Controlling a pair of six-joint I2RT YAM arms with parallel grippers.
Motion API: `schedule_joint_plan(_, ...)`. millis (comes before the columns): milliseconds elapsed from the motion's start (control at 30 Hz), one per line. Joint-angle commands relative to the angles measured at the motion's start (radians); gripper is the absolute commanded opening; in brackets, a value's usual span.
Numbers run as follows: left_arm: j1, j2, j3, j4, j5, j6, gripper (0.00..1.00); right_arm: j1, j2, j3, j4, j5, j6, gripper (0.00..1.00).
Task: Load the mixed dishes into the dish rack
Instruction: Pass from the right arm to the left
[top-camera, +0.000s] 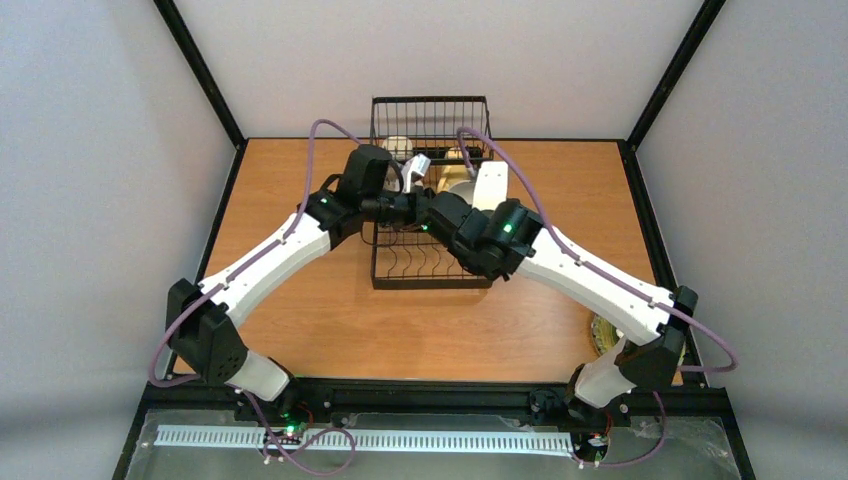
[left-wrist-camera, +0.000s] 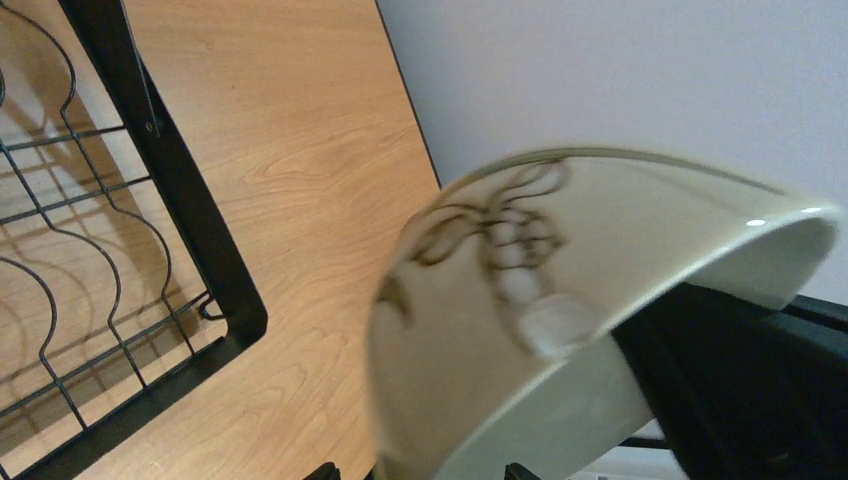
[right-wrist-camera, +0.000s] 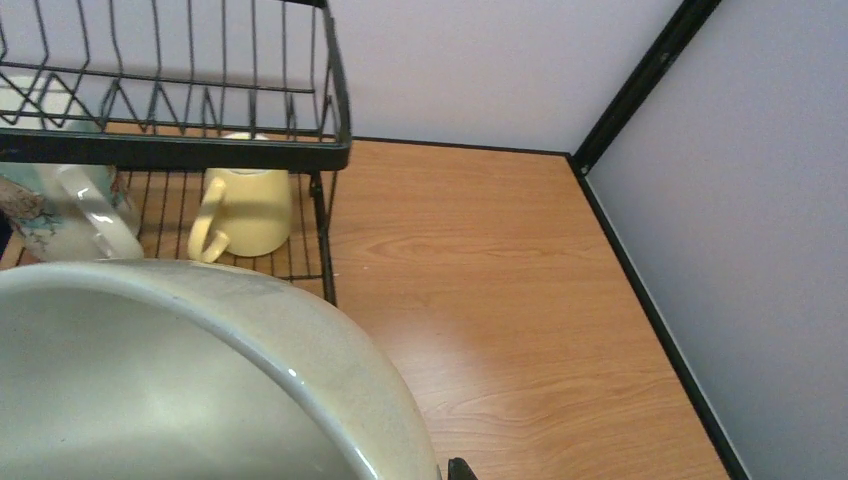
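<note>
Centre-far on the light wooden table (top-camera: 300, 300): a black wire dish rack (top-camera: 428, 283), with a long tray of curved plate slots on the near side and a taller basket section (right-wrist-camera: 200, 155) at the far end. Above the rack, both arms, reaching in from left and right, wrists close together.

In the air over the rack, just on the near side of the basket: a white ceramic bowl with a small brown motif (left-wrist-camera: 480, 330). Tilted, mouth toward the right wrist camera, patterned outside toward the left wrist camera. Blurred in the left wrist view, so no reading the motif's detail.

Right gripper (left-wrist-camera: 650, 350): clamped on the bowl's rim, its black body reaching in from the right edge of the left wrist view. Only one fingertip peeking in at the bottom of its own view.

Left gripper (left-wrist-camera: 422, 472): spread wide, just two dark finger stubs at the bottom edge of its view, the bowl's lower side between them. Contact with the bowl impossible to tell.

Inside the basket: a smaller cream-yellow mug (right-wrist-camera: 250, 210) at the right end, handle to the left. Just left of it, a white mug with a coloured print (right-wrist-camera: 40, 215), partly cut off by the picture edge.

Near the right edge of the table, well apart from the rack: a lime-green plate (top-camera: 603, 335), lying flat, half hidden under the right arm.
</note>
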Motion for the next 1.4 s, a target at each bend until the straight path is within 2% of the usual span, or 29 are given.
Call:
schedule_joint_plan(0,0.005,-0.050,0.001,0.063,-0.029,0.029,0.93,-0.010,0.035,0.077,0.060,-0.008,-0.022,0.02)
schedule_joint_plan(167,0.006,-0.079,-0.016,0.085,-0.097,0.037,0.92,-0.011,0.069,0.147,0.057,-0.059,-0.004,0.02)
schedule_joint_plan(433,0.004,-0.184,-0.149,0.174,-0.349,0.046,0.85,-0.011,0.167,0.351,-0.010,-0.166,0.046,0.02)
schedule_joint_plan(633,0.004,-0.238,-0.214,0.225,-0.513,0.041,0.70,-0.012,0.209,0.421,-0.034,-0.223,0.059,0.02)
schedule_joint_plan(700,0.003,-0.256,-0.234,0.257,-0.543,0.046,0.52,-0.011,0.210,0.419,-0.044,-0.242,0.078,0.02)
schedule_joint_plan(833,0.004,-0.261,-0.249,0.283,-0.574,0.061,0.06,-0.011,0.201,0.397,-0.044,-0.256,0.095,0.02)
schedule_joint_plan(867,0.004,-0.260,-0.255,0.290,-0.573,0.063,0.01,-0.011,0.198,0.391,-0.041,-0.256,0.094,0.02)
schedule_joint_plan(1200,0.002,-0.300,-0.338,0.424,-0.577,0.040,0.00,-0.011,0.184,0.369,-0.033,-0.230,0.072,0.03)
schedule_joint_plan(1267,0.002,-0.300,-0.336,0.431,-0.586,0.038,0.00,-0.011,0.180,0.364,-0.026,-0.227,0.065,0.09)
schedule_joint_plan(1367,0.002,-0.303,-0.344,0.444,-0.614,0.017,0.00,-0.012,0.181,0.363,-0.023,-0.228,0.058,0.32)
